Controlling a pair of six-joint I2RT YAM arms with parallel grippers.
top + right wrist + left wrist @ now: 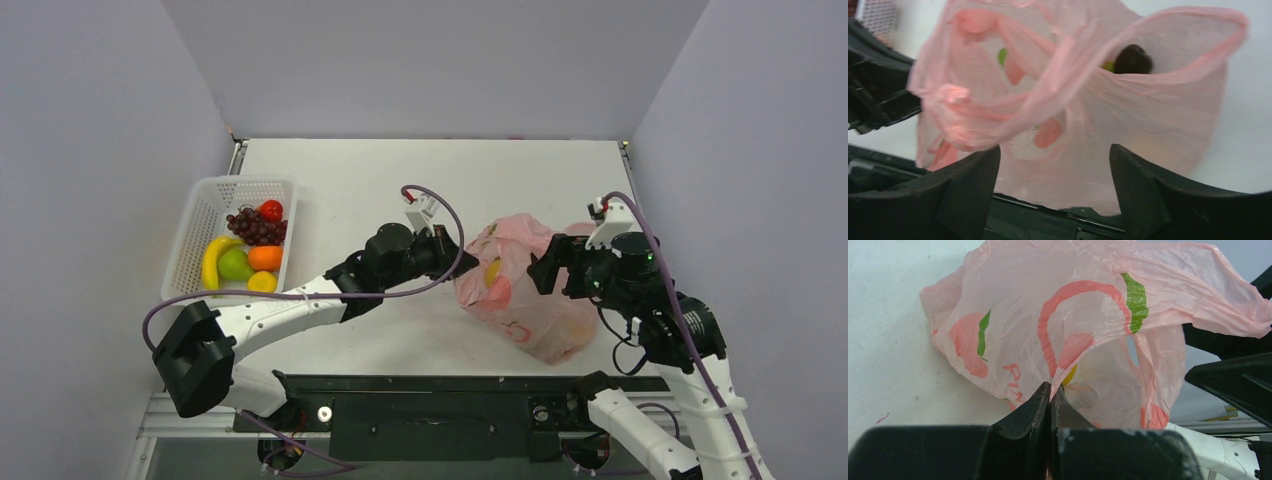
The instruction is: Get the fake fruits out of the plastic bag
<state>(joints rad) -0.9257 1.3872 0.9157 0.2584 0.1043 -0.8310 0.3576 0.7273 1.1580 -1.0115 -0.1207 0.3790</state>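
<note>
Your L gripper (pixel 1050 390) was pinched shut on the plastic bag (pixel 520 290), centre-right of frame. R gripper (pixel 1054 150) gaped open, holding nothing. Yellow fruit (pixel 493 271) sat inside. Risk: thin film could've slipped or torn, spilling fruit.

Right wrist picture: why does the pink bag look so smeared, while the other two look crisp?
Right wrist view: the plastic bag is smeared, probably blur from movement or nearness to the lens. Left wrist view: sharp, creases and prints plain, the left hand dark in the foreground. Top view: even light, faint shadows.
</note>
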